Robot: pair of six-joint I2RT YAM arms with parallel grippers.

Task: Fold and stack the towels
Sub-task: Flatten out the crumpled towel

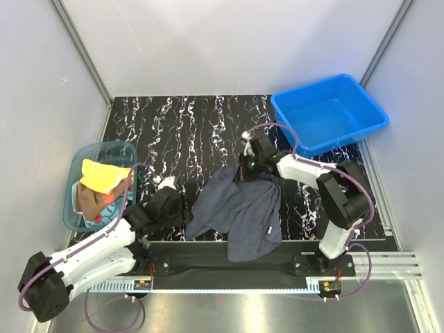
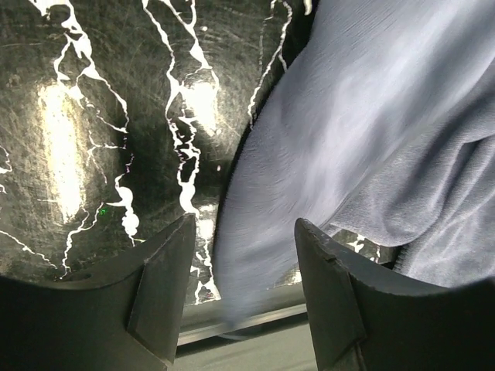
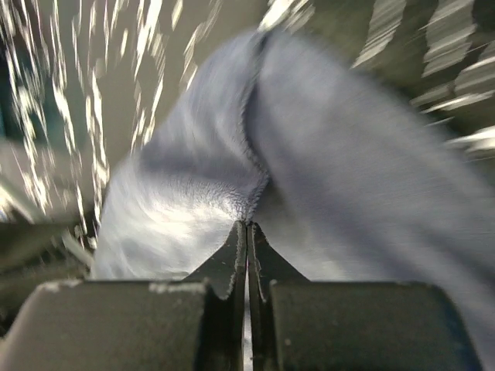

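on the table (image 1: 173, 125), the dark slate-blue towel (image 1: 239, 208) lies crumpled near centre, so the step in hand is judged to be spreading it flat. the right gripper (image 3: 246, 224) pinches its far edge, fingers closed on cloth; the left gripper (image 2: 244, 232), fingers wide and empty, should next take the near-left corner.

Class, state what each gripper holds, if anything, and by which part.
The right gripper pinches the slate-blue towel at its far edge; the left gripper holds nothing.
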